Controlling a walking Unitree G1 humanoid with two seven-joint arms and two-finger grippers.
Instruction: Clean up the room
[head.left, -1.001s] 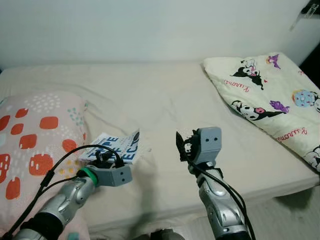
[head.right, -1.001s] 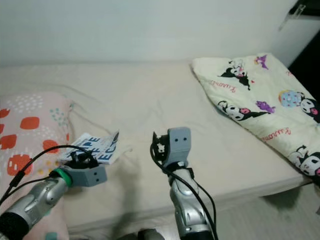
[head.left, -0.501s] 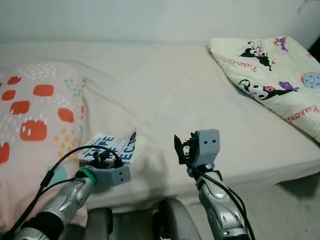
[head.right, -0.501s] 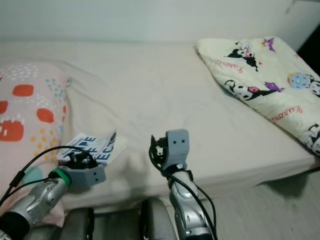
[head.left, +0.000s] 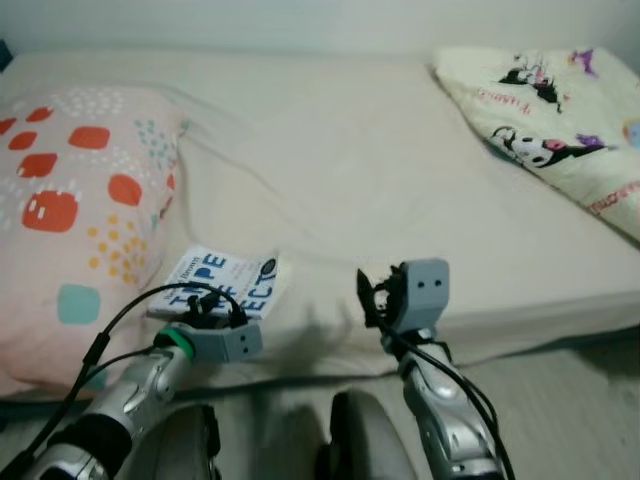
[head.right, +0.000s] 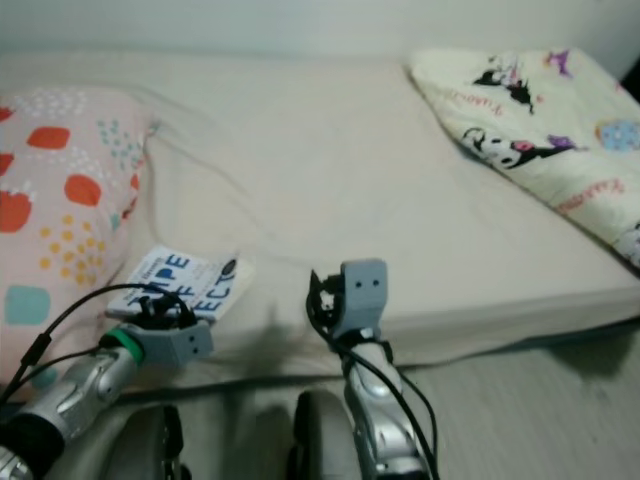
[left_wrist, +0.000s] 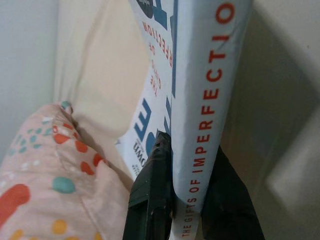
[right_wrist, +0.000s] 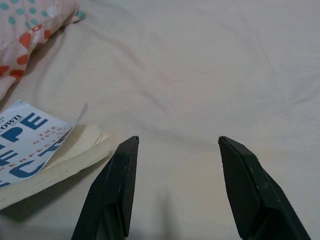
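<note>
Cream bed (head.left: 400, 190), spotted pillow (head.left: 70, 210) on its left: left gripper (left_wrist: 187, 197) pinches the book (head.left: 225, 285) by its spine near the front edge; right gripper (right_wrist: 175, 185) spread, just beside it.

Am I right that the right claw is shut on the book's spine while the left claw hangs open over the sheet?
Not quite, the sides are swapped. The left claw is shut on the book at its spine, as the left wrist view shows. The right claw is open over the sheet.
</note>
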